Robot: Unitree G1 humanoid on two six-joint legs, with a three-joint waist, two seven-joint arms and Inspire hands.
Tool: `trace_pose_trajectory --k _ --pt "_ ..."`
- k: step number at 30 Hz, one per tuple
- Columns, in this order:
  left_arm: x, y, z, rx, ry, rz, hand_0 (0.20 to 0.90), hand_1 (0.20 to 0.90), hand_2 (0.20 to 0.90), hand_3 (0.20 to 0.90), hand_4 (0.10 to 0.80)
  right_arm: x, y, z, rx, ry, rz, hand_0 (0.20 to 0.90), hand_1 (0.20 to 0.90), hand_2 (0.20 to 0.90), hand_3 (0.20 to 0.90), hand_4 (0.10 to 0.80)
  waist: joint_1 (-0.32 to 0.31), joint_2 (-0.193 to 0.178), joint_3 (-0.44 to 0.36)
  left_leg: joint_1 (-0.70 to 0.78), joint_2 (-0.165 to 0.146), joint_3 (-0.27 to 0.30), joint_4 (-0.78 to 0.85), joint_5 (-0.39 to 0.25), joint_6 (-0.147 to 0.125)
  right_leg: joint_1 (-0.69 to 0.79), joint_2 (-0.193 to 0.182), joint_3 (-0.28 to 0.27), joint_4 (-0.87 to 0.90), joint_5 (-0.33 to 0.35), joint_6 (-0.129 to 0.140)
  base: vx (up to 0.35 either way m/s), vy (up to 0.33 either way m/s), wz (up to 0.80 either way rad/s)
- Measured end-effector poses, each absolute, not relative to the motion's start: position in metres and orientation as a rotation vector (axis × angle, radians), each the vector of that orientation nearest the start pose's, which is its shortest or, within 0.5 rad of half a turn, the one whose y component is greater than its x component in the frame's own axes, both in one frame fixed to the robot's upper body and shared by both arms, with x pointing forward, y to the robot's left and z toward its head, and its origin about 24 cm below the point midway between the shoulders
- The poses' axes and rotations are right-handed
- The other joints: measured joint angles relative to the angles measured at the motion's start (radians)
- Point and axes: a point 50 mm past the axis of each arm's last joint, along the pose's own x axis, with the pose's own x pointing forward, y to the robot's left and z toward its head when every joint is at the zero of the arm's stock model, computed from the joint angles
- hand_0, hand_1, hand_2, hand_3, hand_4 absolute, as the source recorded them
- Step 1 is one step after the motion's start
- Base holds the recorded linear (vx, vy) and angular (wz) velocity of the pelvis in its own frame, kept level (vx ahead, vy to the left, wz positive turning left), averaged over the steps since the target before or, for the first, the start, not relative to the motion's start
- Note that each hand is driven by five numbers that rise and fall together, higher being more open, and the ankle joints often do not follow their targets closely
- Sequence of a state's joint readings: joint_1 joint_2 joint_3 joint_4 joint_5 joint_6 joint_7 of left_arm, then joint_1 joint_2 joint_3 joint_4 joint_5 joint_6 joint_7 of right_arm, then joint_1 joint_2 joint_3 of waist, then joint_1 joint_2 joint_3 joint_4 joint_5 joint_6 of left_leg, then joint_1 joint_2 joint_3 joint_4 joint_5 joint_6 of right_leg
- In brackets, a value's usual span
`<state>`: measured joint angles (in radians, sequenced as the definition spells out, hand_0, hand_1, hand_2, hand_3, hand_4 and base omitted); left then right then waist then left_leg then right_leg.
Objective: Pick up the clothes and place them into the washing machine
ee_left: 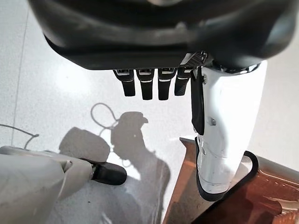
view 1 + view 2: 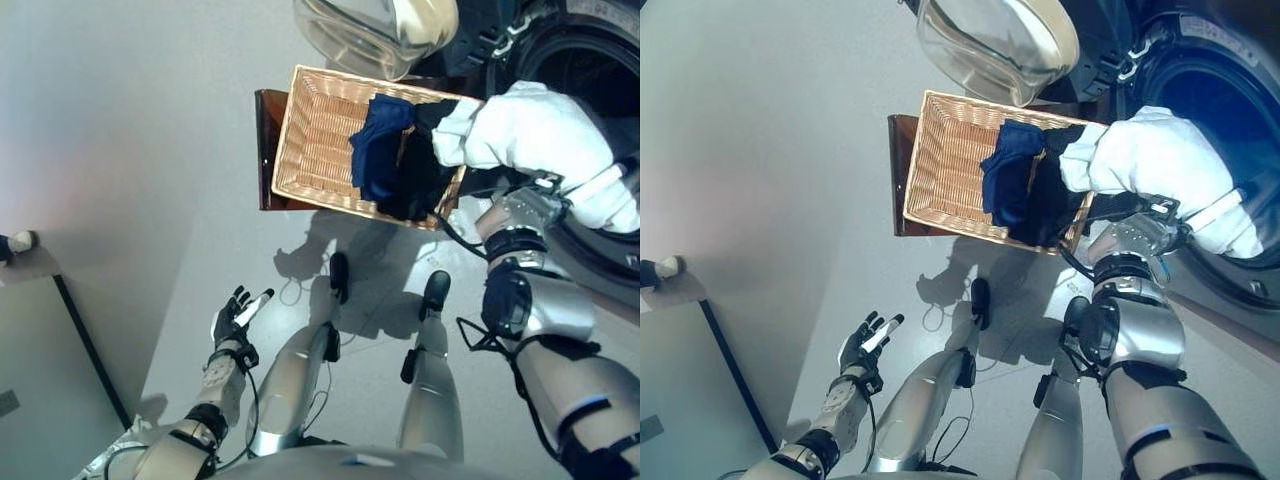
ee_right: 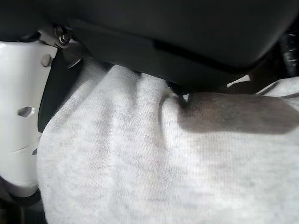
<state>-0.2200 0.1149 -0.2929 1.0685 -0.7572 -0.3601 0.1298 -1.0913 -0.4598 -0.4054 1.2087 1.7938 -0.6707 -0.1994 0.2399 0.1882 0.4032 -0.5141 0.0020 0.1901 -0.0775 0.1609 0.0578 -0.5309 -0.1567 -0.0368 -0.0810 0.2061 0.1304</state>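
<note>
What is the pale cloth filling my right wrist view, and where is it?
Observer: It is a white garment, bunched at the end of the right arm, by the washing machine's open drum.
Operator: Is anything left in the basket?
Observer: Yes, a blue garment and a black garment lie in the wicker basket.
Operator: And the left hand?
Observer: The left hand hangs open, low over the floor, holding nothing.
</note>
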Motion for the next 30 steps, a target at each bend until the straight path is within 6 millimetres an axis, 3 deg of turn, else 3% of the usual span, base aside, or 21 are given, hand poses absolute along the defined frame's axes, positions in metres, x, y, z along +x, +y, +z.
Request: trace_pose_trajectory --k 14,30 --pt "0.222 0.177 -0.103 -0.315 0.548 0.312 0.9 0.9 0.9 0.9 0.8 0.355 -0.353 0.185 1.849 -0.625 -1.056 0.2 0.2 0.2 0.2 0.3 0.003 0.009 -0.002 0.0 -0.003 0.007 0.0 0.0 0.0 -0.003 -0.001 0.013 0.0 0.003 0.002 0.0 0.0 0.0" --pt "0.222 0.178 -0.103 -0.317 0.548 0.316 0.9 0.9 0.9 0.9 0.8 0.353 -0.358 0.24 1.971 -0.709 -1.023 0.2 0.2 0.2 0.2 0.3 0.001 0.014 -0.001 -0.023 -0.005 0.024 0.0 -0.001 0.002 -0.042 -0.001 0.04 0.006 0.009 0.005 0.002 -0.004 -0.03"
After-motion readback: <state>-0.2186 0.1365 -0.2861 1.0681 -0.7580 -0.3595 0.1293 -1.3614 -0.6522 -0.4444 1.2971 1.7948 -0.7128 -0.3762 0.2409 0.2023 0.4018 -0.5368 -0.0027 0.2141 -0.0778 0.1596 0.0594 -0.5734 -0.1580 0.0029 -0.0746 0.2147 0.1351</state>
